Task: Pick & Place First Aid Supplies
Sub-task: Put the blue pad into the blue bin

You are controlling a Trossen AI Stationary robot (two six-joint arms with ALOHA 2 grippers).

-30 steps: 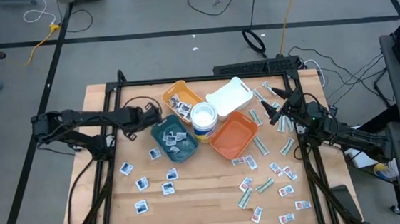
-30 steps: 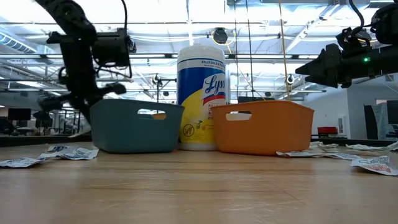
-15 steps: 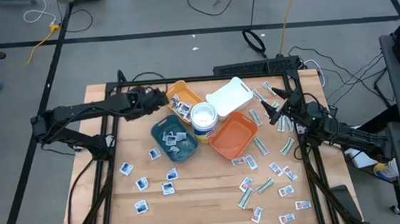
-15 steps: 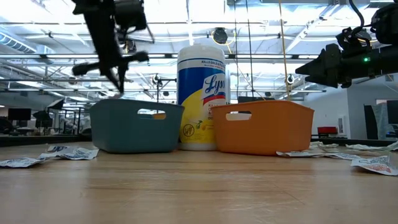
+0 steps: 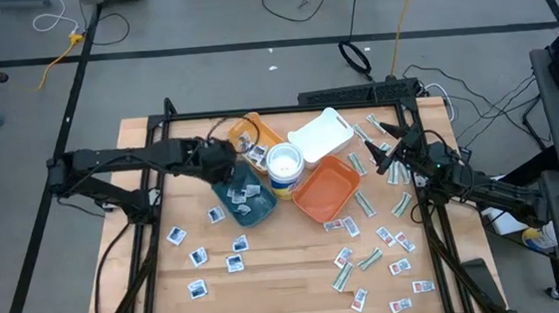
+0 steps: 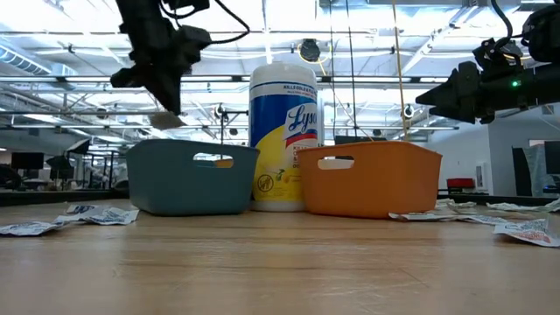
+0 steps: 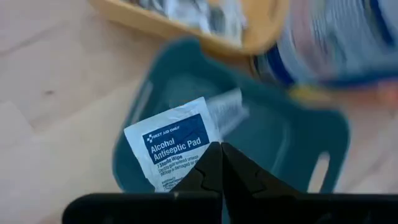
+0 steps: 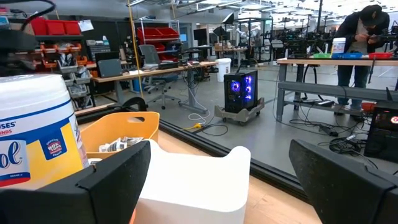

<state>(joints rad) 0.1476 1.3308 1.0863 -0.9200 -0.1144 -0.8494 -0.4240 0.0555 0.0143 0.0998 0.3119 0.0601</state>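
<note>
Your left gripper has its fingers pinched on an alcohol wipe packet, hanging above the teal tray, clear of its rim. Right gripper waits with fingers wide apart near the worktop's right edge. Loose packets litter the front.

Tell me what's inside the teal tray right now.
The high view shows a few white packets lying in the teal tray. The left gripper, shut on an alcohol wipe packet, hangs over its far end and hides that corner.
</note>
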